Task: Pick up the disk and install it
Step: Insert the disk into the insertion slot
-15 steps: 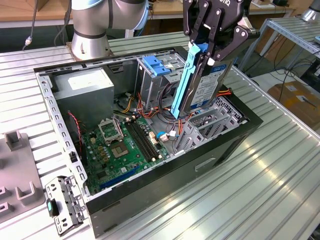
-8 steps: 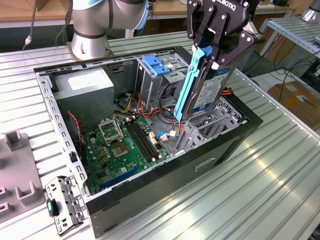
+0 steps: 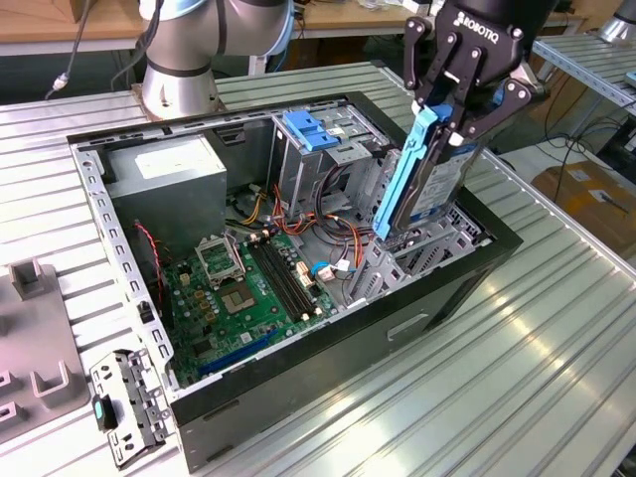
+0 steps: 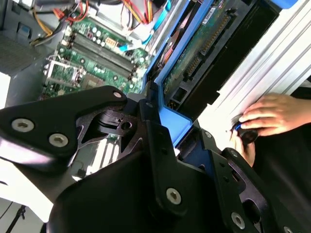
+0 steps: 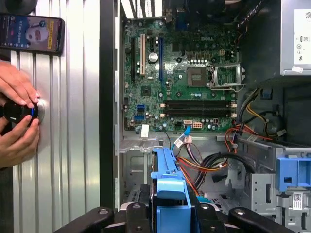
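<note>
Blue-framed disk (image 3: 444, 177) stands upright, pinched between the fingers (image 3: 493, 109), over the open computer case (image 3: 328, 348).

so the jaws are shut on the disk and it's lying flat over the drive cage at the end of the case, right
Not flat. In the exterior view the disk stands on edge, nearly upright in its blue carrier, with its lower end at the drive cage. The rest holds: the jaws are shut on it, at the end of the case.
</note>
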You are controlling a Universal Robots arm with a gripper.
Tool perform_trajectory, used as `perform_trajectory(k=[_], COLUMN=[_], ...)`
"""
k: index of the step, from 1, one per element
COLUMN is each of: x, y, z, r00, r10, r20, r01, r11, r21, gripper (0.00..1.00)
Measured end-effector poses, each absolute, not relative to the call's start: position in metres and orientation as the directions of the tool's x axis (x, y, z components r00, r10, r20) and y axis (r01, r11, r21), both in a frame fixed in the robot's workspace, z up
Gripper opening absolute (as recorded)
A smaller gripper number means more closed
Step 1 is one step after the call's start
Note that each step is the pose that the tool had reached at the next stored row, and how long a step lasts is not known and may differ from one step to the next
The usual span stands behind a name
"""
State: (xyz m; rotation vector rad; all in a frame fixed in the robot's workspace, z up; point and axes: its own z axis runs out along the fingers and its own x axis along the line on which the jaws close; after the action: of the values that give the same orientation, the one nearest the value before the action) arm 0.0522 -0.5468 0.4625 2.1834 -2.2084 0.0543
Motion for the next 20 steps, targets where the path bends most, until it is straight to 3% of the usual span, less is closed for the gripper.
perform_trajectory(k=[20], x=[0.06], y=[-0.549], z=[0.444], r00=[-0.016], r10=[-0.999], r20=[0.05], r01=[-1.0], r11=[0.016], r21=[0.002], gripper=[0.37])
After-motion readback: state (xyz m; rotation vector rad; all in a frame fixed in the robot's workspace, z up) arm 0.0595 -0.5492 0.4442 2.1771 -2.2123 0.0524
